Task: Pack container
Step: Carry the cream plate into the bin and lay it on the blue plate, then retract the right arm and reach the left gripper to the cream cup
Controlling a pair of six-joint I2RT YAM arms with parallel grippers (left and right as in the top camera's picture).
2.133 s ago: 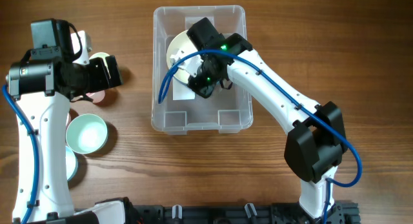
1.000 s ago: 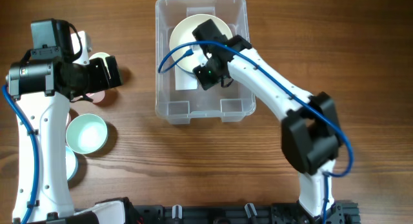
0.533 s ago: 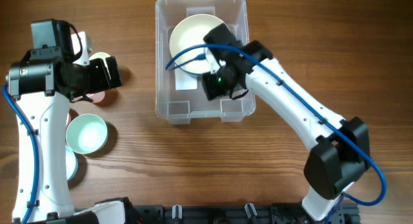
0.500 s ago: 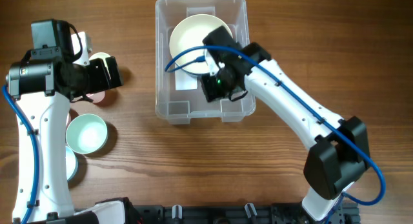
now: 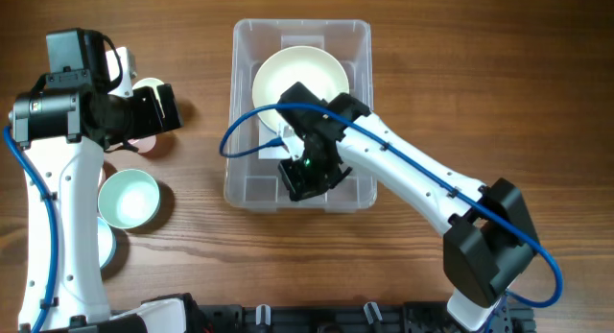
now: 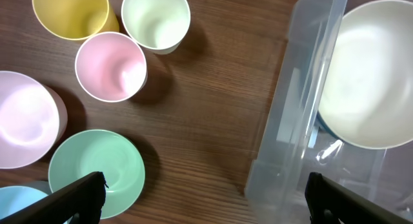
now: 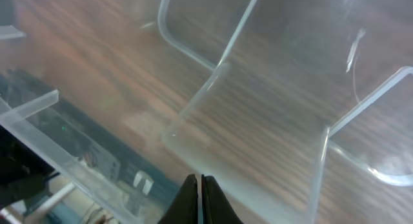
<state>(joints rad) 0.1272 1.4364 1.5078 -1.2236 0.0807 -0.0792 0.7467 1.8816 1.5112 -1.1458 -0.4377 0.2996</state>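
Observation:
The clear plastic container [image 5: 362,103] stands at the table's middle with a cream bowl [image 5: 299,77] in its far half. My right gripper [image 5: 307,177] is shut and empty, down inside the container's near end. In the right wrist view its closed fingertips [image 7: 200,197] are well above the ridged base of the container [image 7: 258,121]. My left gripper [image 5: 169,107] hovers open and empty to the container's left. In the left wrist view this gripper [image 6: 205,195] is over bare wood, between the container [image 6: 293,121] with the bowl [image 6: 374,88] and a group of cups.
Left of the container stand a yellow cup [image 6: 71,14], a pale green cup [image 6: 156,19], a pink cup [image 6: 111,66], a lilac bowl [image 6: 26,117], a green bowl [image 6: 97,169] and a blue bowl [image 6: 16,201]. The green bowl also shows in the overhead view [image 5: 128,199].
My right gripper has moved from the container's middle to its near end. The container, with the bowl in it, has slid toward the table's near edge. The left arm has not moved.

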